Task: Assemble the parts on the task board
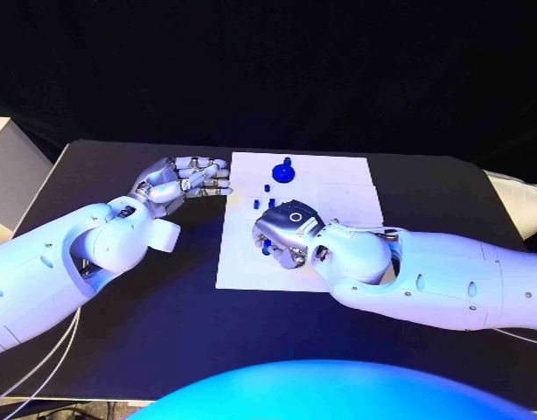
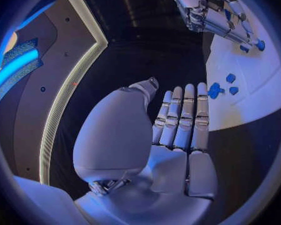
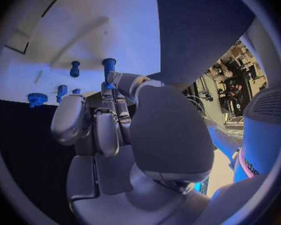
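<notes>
The right hand [image 1: 288,234] sits over the near middle of the white task board [image 1: 345,197], fingers curled around a blue peg [image 3: 108,66] pinched at their tips. Bare board runs on toward its near edge. Beyond it, small blue parts [image 1: 270,188] lie mid-board, and a blue gear [image 1: 284,171] lies near the far edge. The left hand [image 1: 183,181] hovers just off the board's left edge over the black table [image 1: 130,332], released, fingers straight and holding nothing.
</notes>
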Robot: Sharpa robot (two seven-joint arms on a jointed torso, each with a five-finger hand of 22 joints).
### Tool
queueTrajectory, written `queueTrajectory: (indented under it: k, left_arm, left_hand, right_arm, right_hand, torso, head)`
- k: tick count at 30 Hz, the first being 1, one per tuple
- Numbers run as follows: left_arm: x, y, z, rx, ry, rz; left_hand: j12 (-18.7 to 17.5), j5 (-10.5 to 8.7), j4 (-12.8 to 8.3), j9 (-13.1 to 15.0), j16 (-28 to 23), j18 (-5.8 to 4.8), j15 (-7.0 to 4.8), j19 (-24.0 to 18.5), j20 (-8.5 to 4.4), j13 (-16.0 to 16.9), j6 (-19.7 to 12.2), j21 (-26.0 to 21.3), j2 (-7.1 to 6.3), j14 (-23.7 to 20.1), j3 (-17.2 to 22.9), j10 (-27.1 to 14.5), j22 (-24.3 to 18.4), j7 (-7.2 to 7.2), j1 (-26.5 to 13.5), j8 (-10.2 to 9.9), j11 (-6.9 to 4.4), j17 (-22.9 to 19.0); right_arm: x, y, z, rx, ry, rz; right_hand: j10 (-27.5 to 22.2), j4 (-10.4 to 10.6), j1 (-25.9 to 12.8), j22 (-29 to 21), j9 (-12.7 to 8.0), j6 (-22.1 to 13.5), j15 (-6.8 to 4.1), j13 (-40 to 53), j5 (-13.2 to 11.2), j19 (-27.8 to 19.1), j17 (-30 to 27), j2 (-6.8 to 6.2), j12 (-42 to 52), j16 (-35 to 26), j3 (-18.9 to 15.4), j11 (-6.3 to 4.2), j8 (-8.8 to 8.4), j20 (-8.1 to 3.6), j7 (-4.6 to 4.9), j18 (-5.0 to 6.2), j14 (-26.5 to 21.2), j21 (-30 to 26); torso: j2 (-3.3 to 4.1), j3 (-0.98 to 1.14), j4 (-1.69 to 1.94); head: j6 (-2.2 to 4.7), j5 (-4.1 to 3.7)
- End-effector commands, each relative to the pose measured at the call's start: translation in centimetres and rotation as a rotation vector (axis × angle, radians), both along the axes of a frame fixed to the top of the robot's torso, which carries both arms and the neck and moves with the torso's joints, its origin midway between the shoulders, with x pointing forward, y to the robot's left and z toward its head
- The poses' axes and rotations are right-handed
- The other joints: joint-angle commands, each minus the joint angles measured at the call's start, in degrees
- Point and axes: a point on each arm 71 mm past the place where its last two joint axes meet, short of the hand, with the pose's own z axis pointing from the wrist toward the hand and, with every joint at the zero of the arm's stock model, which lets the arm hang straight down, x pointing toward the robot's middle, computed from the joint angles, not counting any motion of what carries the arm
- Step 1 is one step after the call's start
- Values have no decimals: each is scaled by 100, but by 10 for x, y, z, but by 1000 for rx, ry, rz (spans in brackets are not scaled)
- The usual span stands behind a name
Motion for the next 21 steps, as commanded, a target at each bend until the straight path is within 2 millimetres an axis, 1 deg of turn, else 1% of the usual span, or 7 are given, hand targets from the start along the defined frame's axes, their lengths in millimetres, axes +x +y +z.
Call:
queueTrajectory:
  k: [1, 6, 8, 13, 18, 20, 21]
  left_arm:
    - [-1, -2, 1, -13, -2, -17]
    - [-1, -2, 0, -12, -2, -16]
    - [-1, -2, 0, -12, -1, -16]
    - [-1, -2, 0, -11, -1, -15]
    - [-1, -1, 0, -11, 0, -15]
    - [-1, -1, 0, -10, 0, -15]
    - [-1, -1, 0, -10, 1, -15]
  left_hand:
    - [19, 20, 20, -6, -18, 82, 16, 40, 4, 7, 41, -9, 61, 36, 4, -37, -6, 30, -4, -2, 2, 6]
    - [19, 20, 20, -6, -18, 82, 16, 40, 4, 7, 41, -9, 61, 36, 4, -37, -6, 30, -4, -2, 2, 6]
    - [19, 20, 20, -6, -18, 82, 16, 40, 4, 7, 41, -9, 61, 36, 4, -37, -6, 30, -4, -2, 2, 6]
    - [20, 20, 26, -10, -33, 81, 17, 45, 5, 6, 39, -24, 65, 37, -5, -43, -11, 30, -3, -4, 3, 12]
    - [20, 20, 26, -10, -33, 81, 17, 45, 5, 6, 39, -24, 65, 37, -5, -43, -11, 30, -3, -4, 3, 12]
    - [20, 20, 26, -10, -33, 81, 17, 45, 5, 6, 39, -24, 65, 37, -5, -43, -11, 30, -3, -4, 3, 12]
    - [20, 20, 26, -10, -33, 81, 17, 45, 5, 6, 39, -24, 65, 37, -5, -43, -11, 30, -3, -4, 3, 12]
  right_arm:
    - [-1, -1, -9, -26, 19, 3]
    - [0, -3, -11, -7, 37, 1]
    - [0, -4, -12, 1, 48, -1]
    - [2, -7, -13, 3, 61, -8]
    - [5, -11, -15, -2, 68, -20]
    - [6, -12, -16, -1, 67, -23]
    - [7, -12, -16, 0, 66, -25]
  right_hand:
    - [536, -18, 8, -15, 8, 33, -23, 364, 20, 82, -20, 55, 40, 3, 36, -367, 30, -29, 3, -39, 157, 3]
    - [454, -62, -160, -75, 10, -122, 8, 387, 254, 43, -115, -5, -50, -40, 11, -326, -43, -11, 58, -24, 131, -83]
    - [185, -26, -374, -101, -62, -503, 89, 333, 501, 18, -174, -141, -237, -63, -91, -229, -273, 45, 138, -26, 118, -130]
    - [-424, 28, -672, -455, -151, -939, 178, 123, 375, -105, -512, -314, -373, -222, -472, -115, -537, 152, 193, 53, 28, -565]
    - [-1017, 36, -489, -853, -265, -1182, 241, -30, 291, -174, -793, -200, -326, -374, -1203, -43, -722, 215, 270, 133, -28, -1049]
    - [-1129, 93, -376, -1025, -300, -1209, 245, -28, 291, -208, -875, -129, -312, -414, -1470, -38, -757, 222, 238, 168, -42, -1257]
    - [-1291, 170, -222, -1255, -359, -1298, 266, -27, 302, -259, -1068, -51, -316, -522, -1809, -6, -826, 238, 292, 206, -91, -1537]
  torso:
    - [0, -6, -4]
    - [-3, -2, -19]
    - [-5, -1, -21]
    - [-7, 0, -14]
    - [-5, -2, -9]
    - [-5, -2, -9]
    - [-2, -2, -8]
  head:
    - [0, 12]
    - [0, 18]
    - [0, 20]
    - [0, 14]
    - [0, 12]
    - [0, 13]
    - [0, 13]
